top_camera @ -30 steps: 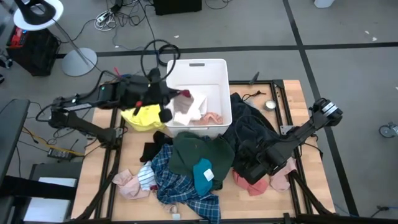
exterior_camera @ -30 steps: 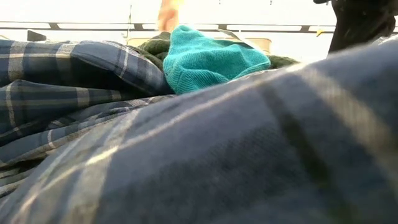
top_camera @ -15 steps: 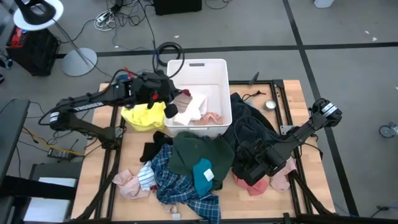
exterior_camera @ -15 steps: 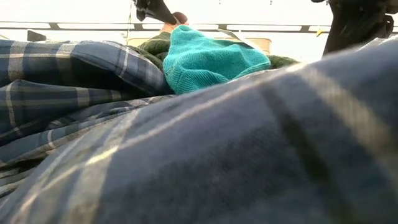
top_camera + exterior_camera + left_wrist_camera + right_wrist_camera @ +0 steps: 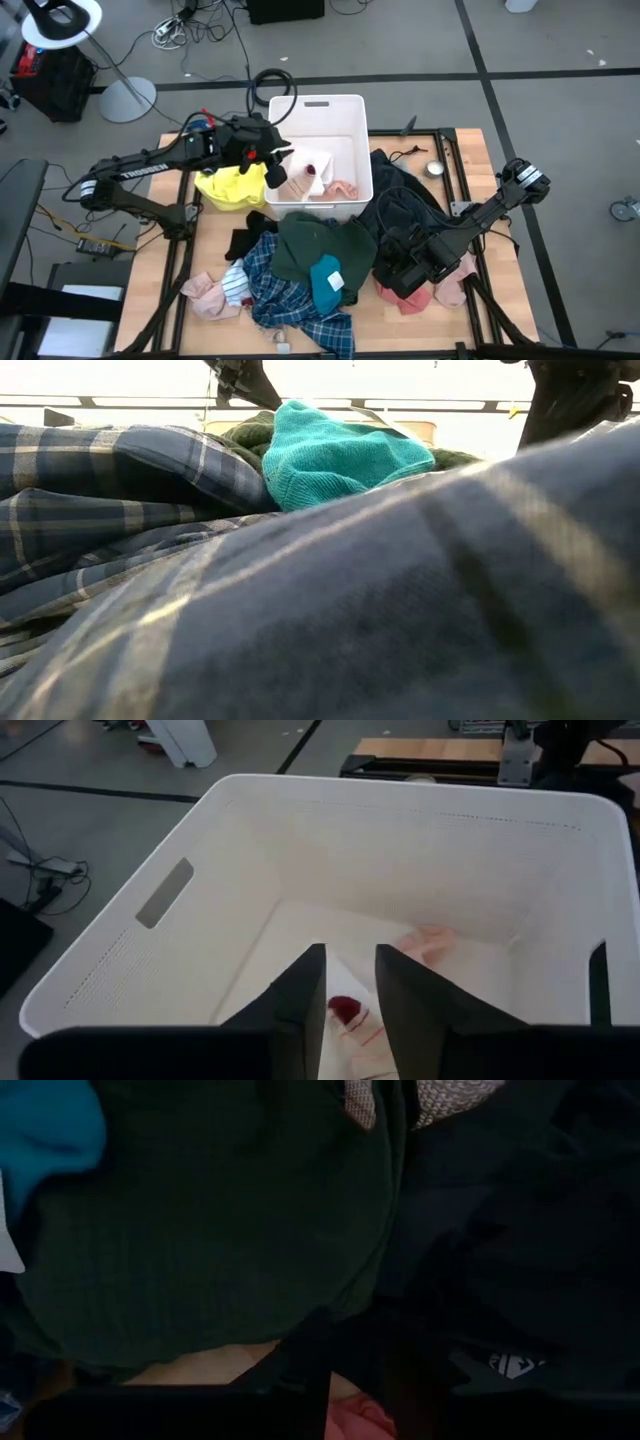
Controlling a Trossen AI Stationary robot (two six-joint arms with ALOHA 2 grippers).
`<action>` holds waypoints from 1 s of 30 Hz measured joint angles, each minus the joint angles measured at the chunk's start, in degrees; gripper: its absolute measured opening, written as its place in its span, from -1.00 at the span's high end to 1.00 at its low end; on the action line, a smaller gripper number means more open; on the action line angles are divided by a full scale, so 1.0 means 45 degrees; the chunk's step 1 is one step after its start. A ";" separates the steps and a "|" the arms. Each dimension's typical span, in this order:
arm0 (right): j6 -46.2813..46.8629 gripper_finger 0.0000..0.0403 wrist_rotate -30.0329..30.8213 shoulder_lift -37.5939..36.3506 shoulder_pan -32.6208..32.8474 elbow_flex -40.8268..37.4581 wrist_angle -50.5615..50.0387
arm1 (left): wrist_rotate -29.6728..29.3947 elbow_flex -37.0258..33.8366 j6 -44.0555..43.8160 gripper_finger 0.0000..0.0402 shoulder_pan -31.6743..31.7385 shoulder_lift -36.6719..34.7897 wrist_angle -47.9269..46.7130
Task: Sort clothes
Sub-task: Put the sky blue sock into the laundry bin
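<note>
The left gripper (image 5: pixel 278 168) hangs over the left wall of the white plastic slotted basket (image 5: pixel 352 112) that stands at the far edge of the wooden table (image 5: pixel 500 205), and in the left wrist view its two dark fingers (image 5: pixel 300 1000) stand a narrow gap apart with nothing between them, released. Below them in the basket lie a white piece with a maroon patch (image 5: pixel 312 168) and a pale pink garment (image 5: pixel 343 188) toward the basket's near right corner. Just outside the basket's left wall a crumpled yellow garment (image 5: pixel 230 187) rests on the table. The right gripper (image 5: pixel 398 268) sits low near the table's near edge, pressed down among a black garment (image 5: pixel 405 205) that spreads along the basket's right side; its fingers are slightly parted. Beside it lie a salmon-pink piece (image 5: pixel 405 298) and a second pink piece (image 5: pixel 455 290) toward the near right corner. In front of the basket a dark green garment (image 5: pixel 320 248) lies heaped, with a teal knit sock (image 5: pixel 326 280) on its near side and a blue plaid shirt (image 5: pixel 285 295) spreading toward the near edge. A striped sock (image 5: pixel 232 283) and a light pink garment (image 5: pixel 203 296) lie near the near left corner.
</note>
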 joint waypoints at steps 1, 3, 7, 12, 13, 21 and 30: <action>0.0005 0.59 -0.0004 0.0000 -0.0004 0.0000 0.0077 | 0.0005 0.0000 -0.0005 0.51 -0.0012 0.0000 -0.0067; -0.0031 0.59 -0.0005 -0.0010 -0.0005 0.0000 0.0400 | 0.0014 0.0000 -0.0011 0.51 -0.0108 -0.0076 -0.0260; -0.0851 0.59 0.0005 -0.0078 -0.0005 0.0000 0.1425 | 0.0040 0.0001 -0.0024 0.51 -0.0421 -0.0344 -0.0305; -0.1631 0.61 0.0070 -0.0146 -0.0144 0.0005 0.2420 | 0.0088 0.0005 -0.0146 0.51 -0.1076 -0.1182 -0.0799; -0.1749 0.61 0.0073 -0.0168 -0.0219 0.0005 0.2658 | 0.0135 0.0005 -0.0245 0.51 -0.1249 -0.1374 -0.0968; -0.4729 0.62 0.0108 -0.0175 -0.0794 0.0005 0.6086 | 0.0129 -0.0525 -0.1265 0.51 -0.2858 -0.3319 -0.2355; -0.8011 0.62 -0.0669 -0.0175 -0.1517 0.0005 0.8895 | -0.0087 -0.3426 -0.3305 0.51 -0.4485 -0.6060 -0.1649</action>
